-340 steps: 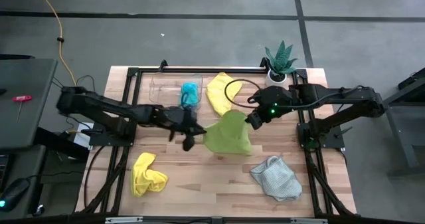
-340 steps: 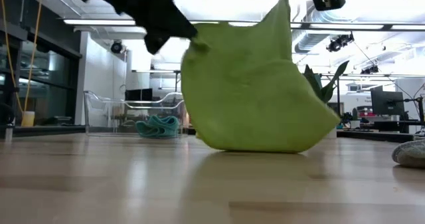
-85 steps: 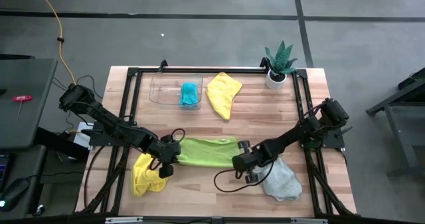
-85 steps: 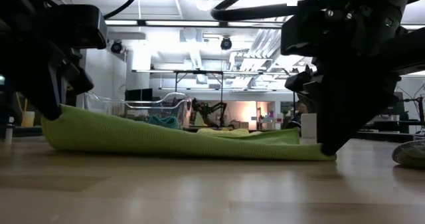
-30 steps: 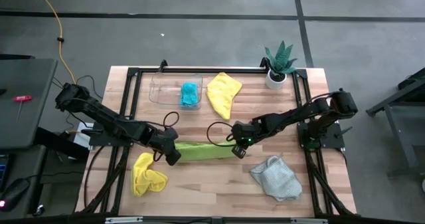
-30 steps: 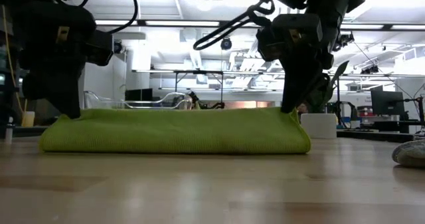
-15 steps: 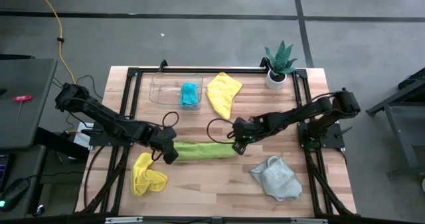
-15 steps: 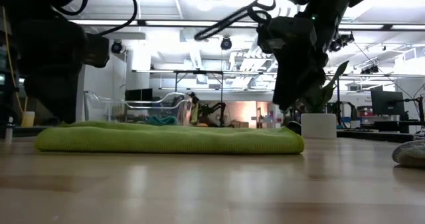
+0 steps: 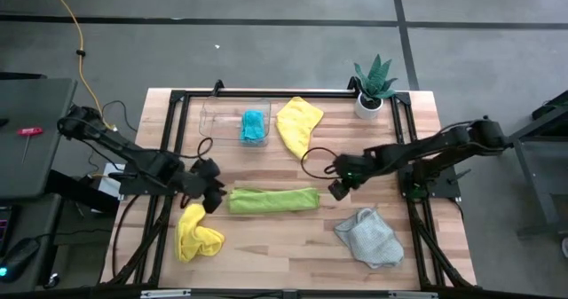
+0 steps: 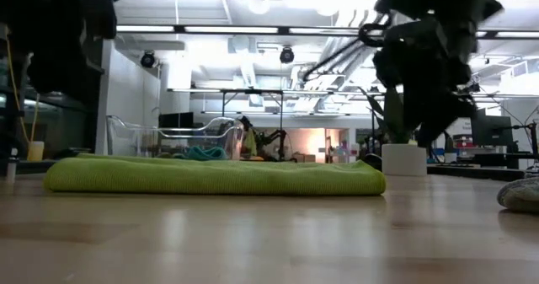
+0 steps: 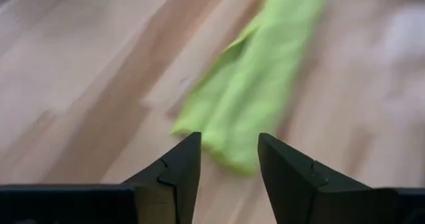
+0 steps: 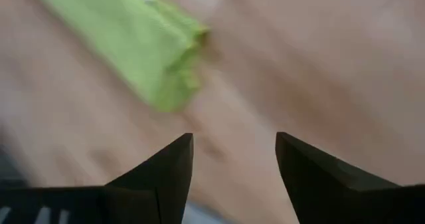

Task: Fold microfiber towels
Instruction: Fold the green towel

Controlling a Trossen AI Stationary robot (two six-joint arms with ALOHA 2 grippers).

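Note:
The lime green towel lies folded into a long flat strip on the table's middle. My left gripper stands open just off its left end, touching nothing. My right gripper stands open a little right of its right end, above the table. A crumpled yellow towel lies near front left, a second yellow towel at the back, a grey towel at front right. The teal-blue towel lies in the clear tray.
A potted plant stands at the back right corner. Black frame rails run along the table's left, right and far sides. Bare wood lies in front of the green towel.
Both grippers have opened and let go of the green towel's ends. My left gripper has drawn back toward the table's left edge, my right gripper has come down toward the table. The towel has settled lower and lies flat in its folded strip.

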